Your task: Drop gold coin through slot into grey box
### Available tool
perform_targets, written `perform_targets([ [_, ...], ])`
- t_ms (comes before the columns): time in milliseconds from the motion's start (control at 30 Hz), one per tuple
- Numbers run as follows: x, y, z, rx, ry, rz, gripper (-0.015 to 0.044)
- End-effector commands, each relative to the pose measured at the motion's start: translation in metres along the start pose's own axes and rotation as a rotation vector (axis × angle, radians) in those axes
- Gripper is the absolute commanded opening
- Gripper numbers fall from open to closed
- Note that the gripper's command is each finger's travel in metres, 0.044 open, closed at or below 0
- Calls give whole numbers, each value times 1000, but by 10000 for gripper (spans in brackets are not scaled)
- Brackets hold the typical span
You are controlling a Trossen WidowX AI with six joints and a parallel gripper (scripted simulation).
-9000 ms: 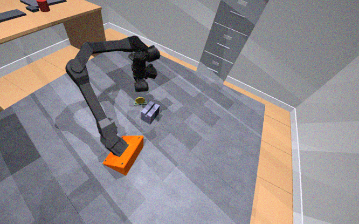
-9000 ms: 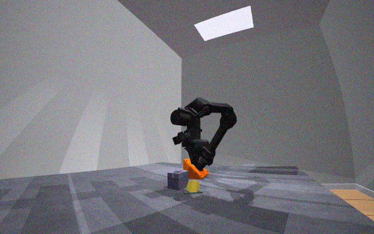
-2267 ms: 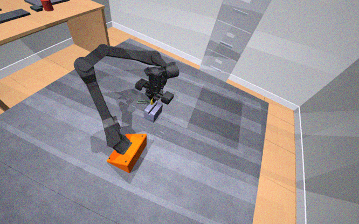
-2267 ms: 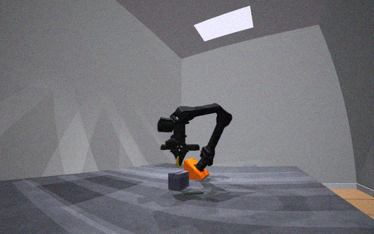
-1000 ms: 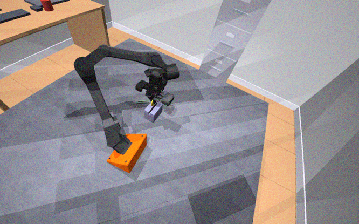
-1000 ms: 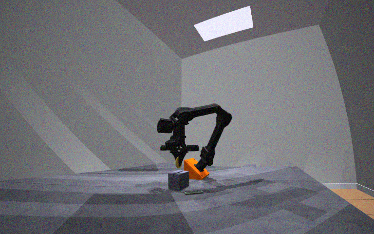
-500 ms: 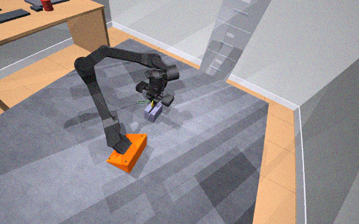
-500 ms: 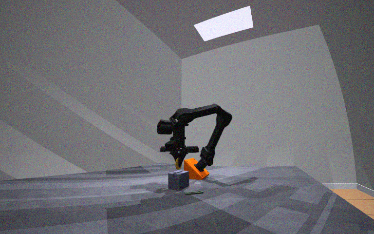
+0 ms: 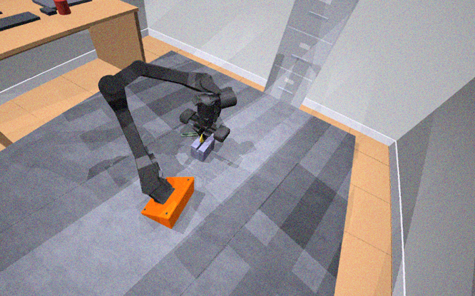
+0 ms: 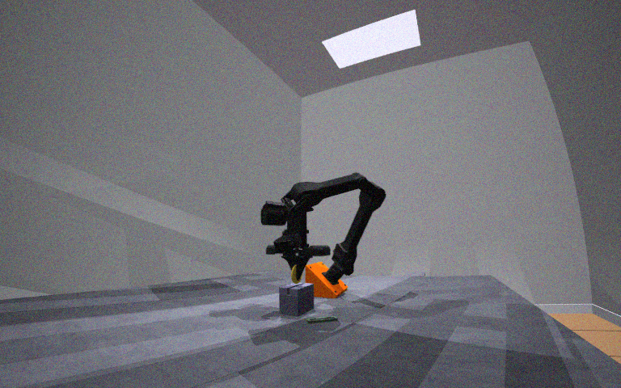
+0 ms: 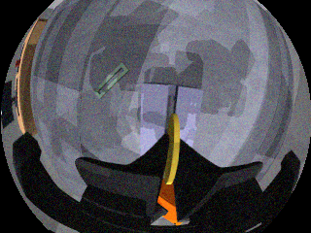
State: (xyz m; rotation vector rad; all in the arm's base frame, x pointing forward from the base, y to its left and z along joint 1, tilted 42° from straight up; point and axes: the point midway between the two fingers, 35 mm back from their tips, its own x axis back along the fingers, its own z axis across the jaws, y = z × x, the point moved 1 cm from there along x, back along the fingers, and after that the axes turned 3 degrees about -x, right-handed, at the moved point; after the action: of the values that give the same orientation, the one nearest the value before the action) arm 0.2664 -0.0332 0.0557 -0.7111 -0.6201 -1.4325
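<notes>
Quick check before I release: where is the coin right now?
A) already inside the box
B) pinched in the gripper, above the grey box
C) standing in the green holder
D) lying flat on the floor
B: the gold coin sits edge-on between the gripper fingers, hanging just above the grey box; the green holder lies vacant beside it.

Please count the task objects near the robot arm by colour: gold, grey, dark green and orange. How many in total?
Gold: 1, the coin, held in the gripper
Grey: 1, the box
Dark green: 1, the holder
Orange: 1, the arm's base
Total: 4
</notes>
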Motion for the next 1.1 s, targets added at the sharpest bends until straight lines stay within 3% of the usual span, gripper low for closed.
perform_targets([
  [0,-3,0,0,-6,4,-2,0],
  [133,-5,0,0,-6,4,-2,0],
  [333,-2,0,0,0,0,0,157],
  [633,-2,0,0,0,0,0,161],
  [967,25,0,0,-2,0,0,423],
  [1067,56,-3,1,-6,4,0,440],
])
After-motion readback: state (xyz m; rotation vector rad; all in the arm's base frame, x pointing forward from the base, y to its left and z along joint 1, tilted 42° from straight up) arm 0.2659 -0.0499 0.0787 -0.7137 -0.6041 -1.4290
